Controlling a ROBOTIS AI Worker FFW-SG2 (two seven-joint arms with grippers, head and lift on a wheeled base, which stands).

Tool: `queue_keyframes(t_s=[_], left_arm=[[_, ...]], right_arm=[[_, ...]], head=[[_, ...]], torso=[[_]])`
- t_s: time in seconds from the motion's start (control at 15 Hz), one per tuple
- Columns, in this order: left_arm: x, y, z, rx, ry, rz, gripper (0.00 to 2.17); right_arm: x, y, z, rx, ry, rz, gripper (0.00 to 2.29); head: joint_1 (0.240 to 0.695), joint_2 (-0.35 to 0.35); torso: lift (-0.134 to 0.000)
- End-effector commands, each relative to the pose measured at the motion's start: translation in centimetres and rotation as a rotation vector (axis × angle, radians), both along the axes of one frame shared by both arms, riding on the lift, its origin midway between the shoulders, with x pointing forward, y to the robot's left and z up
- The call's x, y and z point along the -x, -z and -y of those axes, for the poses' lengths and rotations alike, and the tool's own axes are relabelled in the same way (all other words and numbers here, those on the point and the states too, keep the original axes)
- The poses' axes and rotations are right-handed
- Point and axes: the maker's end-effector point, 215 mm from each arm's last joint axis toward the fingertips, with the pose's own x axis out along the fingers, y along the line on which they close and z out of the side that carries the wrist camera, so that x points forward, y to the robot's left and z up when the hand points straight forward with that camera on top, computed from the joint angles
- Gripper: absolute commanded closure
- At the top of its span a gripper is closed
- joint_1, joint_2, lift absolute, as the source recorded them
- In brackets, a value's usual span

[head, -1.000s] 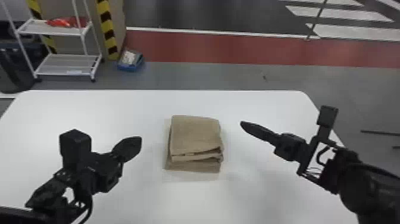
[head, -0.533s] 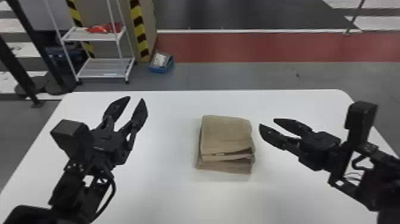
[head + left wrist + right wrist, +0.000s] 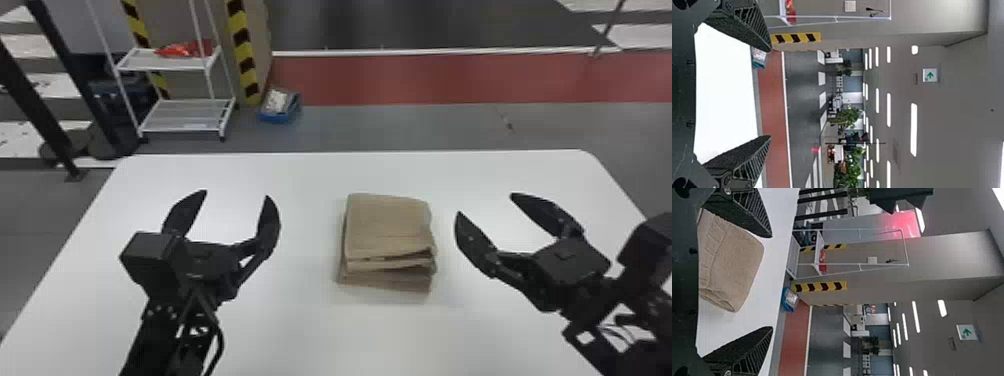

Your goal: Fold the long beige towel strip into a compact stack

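While the beige towel strip (image 3: 387,225) sits in a squarish layered stack on the white counter (image 3: 300,335), the left end effector (image 3: 236,194) is gaping wide on one side, and the right end effector (image 3: 485,204) is spread pretty wide on the other.

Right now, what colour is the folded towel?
Plain beige, a light brown; the towel shows best in the head view.
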Motion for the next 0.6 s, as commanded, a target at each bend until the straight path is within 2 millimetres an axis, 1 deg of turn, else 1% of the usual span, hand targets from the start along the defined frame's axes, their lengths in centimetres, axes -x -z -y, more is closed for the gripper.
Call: queue_keyframes(t_s=[0.0, 0.07, 0.13, 0.2, 0.33, 0.47, 0.53], left_arm=[[0.7, 1.3, -0.3, 0.006, -0.021, -0.029, 0.02], [1.0, 1.9, -0.7, 0.0, -0.047, -0.039, 0.02], [1.0, 2.5, -0.8, 0.0, -0.05, -0.048, 0.02], [1.1, 3.1, -0.9, 0.003, -0.052, -0.057, 0.02], [1.4, 2.9, -1.1, 0.019, -0.054, -0.045, 0.02], [1.5, 2.2, -1.3, 0.024, -0.052, -0.024, 0.02], [1.6, 2.2, -1.5, 0.031, -0.051, -0.025, 0.03]], right_arm=[[0.8, 0.0, 1.6, 0.01, 0.048, 0.034, 0.04], [1.2, 0.6, 2.4, 0.027, 0.079, 0.037, 0.04], [1.7, 1.0, 2.9, 0.008, 0.092, 0.043, 0.04], [2.4, 1.2, 3.1, -0.008, 0.1, 0.053, 0.04], [3.1, 1.6, 4.0, -0.026, 0.131, 0.055, 0.04], [3.8, 1.2, 4.8, -0.035, 0.146, 0.061, 0.04], [4.1, 0.9, 5.2, -0.042, 0.156, 0.063, 0.04]], head=[[0.695, 0.033], [0.695, 0.028], [0.695, 0.023], [0.695, 0.018], [0.695, 0.007], [0.695, 0.0], [0.695, -0.003]], torso=[[-0.116], [-0.116], [-0.116], [-0.116], [-0.116], [-0.116], [-0.116]])
